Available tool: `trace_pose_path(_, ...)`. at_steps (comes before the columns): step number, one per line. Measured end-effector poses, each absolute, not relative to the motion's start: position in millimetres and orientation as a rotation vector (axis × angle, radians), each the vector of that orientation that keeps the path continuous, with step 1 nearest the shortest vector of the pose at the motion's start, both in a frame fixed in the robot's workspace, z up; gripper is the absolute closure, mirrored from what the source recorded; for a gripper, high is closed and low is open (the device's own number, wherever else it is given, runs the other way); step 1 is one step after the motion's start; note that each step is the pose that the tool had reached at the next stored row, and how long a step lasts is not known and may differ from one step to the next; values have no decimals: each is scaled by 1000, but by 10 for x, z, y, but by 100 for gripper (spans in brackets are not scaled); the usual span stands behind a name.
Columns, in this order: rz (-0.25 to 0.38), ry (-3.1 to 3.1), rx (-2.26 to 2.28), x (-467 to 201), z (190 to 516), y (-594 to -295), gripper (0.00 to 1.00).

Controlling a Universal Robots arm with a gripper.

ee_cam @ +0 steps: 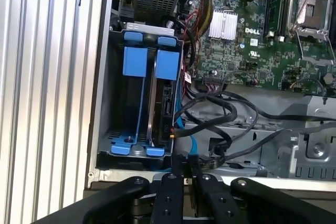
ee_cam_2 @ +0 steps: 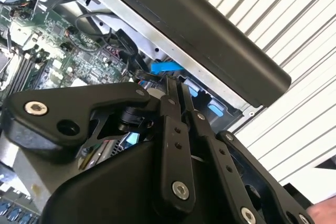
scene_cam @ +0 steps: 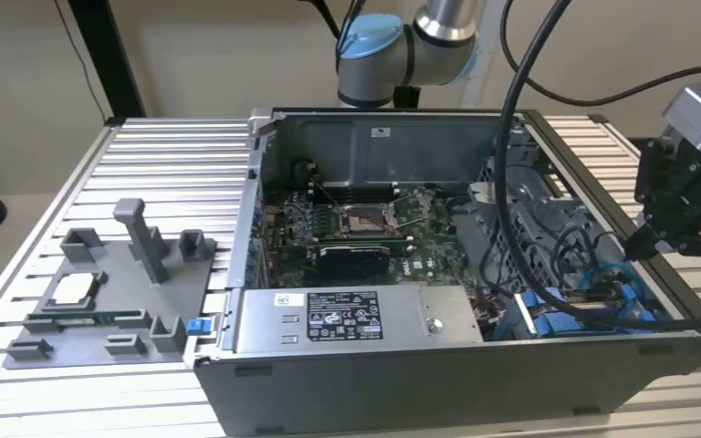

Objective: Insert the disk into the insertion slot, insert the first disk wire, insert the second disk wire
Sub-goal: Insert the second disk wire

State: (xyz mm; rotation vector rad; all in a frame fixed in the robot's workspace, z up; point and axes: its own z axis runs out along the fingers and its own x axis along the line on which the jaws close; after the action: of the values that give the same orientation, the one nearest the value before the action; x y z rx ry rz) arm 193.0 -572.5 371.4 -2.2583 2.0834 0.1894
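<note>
The disk [ee_cam: 161,103] stands on edge inside the insertion slot [ee_cam: 116,82], a grey bay with blue rails [ee_cam: 135,61]. A black wire [ee_cam: 210,103] curls to the disk's exposed edge, and its plug [ee_cam: 176,129] sits against that edge. A thin blue wire [ee_cam: 185,98] runs alongside it. My gripper [ee_cam: 184,162] hovers just off the bay's open end, its fingers [ee_cam: 172,174] pressed close together with nothing visible between them. In the exterior view the gripper [scene_cam: 641,245] hangs over the case's right wall, above the blue bay [scene_cam: 570,315]. The second wrist view shows the gripper [ee_cam_2: 176,85] near a blue tab [ee_cam_2: 165,66].
The open computer case [scene_cam: 448,383] lies on a slatted aluminium table [scene_cam: 168,182]. Inside are the motherboard [scene_cam: 350,228] and a grey labelled power-supply box [scene_cam: 339,319]. Thick black cables [scene_cam: 533,137] hang over the case. A grey fixture plate [scene_cam: 107,292] sits at the exterior view's left.
</note>
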Motion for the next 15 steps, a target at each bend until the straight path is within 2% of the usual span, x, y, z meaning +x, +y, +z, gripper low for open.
trace_pose_path(15,192,2084,-2259,1689,3811,-5574,100)
